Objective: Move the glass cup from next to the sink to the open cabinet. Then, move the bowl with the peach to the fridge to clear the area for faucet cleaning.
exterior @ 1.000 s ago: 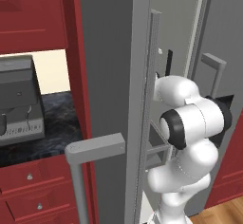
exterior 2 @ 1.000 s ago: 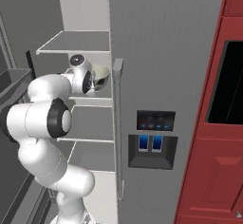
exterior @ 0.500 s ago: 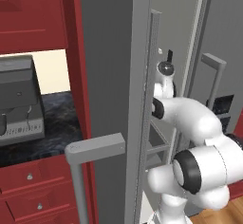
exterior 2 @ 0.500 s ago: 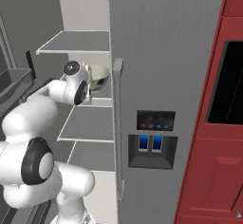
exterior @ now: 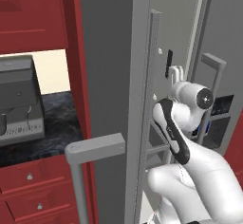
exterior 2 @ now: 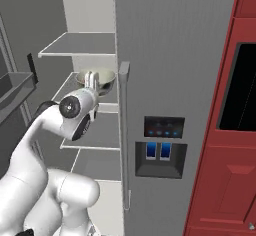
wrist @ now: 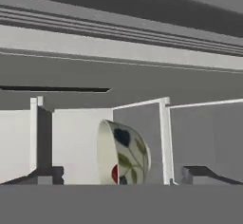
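— Left base view: we've drawn the arm further out of the fridge [exterior: 118, 52] than a second ago.

— Right base: the bowl [exterior 2: 100, 78] sits on the same shelf [exterior 2: 75, 45] as before.

— Hand view: gripper [wrist: 118, 175] spread, bowl beyond fingertips [wrist: 47, 174]. Released, we judge.

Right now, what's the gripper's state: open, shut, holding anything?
Gripper: open, holding nothing; the bowl sits beyond its spread fingertips on the fridge shelf.
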You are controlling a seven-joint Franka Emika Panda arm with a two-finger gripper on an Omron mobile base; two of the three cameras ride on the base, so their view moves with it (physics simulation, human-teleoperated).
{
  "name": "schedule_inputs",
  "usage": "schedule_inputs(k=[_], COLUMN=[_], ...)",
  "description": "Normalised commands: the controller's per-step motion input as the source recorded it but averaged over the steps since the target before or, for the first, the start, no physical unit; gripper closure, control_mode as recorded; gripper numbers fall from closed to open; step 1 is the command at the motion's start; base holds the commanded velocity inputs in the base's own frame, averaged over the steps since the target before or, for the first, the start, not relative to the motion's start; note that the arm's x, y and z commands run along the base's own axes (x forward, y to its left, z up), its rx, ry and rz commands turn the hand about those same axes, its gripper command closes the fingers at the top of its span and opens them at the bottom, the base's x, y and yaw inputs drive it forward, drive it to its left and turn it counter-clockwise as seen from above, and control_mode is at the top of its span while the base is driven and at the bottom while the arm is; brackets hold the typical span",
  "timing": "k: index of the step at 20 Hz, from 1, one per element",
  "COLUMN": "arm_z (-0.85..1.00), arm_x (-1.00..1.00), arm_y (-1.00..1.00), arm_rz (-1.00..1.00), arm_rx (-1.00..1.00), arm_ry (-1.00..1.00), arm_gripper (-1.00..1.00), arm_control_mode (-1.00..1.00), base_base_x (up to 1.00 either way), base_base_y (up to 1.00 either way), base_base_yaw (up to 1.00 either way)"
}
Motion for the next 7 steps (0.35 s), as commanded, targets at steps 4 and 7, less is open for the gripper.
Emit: schedule_inputs(k=[4, 7], arm_z=[1.0, 1.0], arm_x=[-1.0, -1.0], arm_y=[-0.16, -0.04], arm_rz=[-0.04, -0.07], arm_rx=[0.0, -0.01], arm_ry=[-0.74, -0.71], arm_gripper=[-1.0, -1.0], arm_control_mode=[-1.0, -1.0], base_base_x=[0.0, 0.0], base_base_y=[0.0, 0.0], base_base_yaw=[0.0, 0.0])
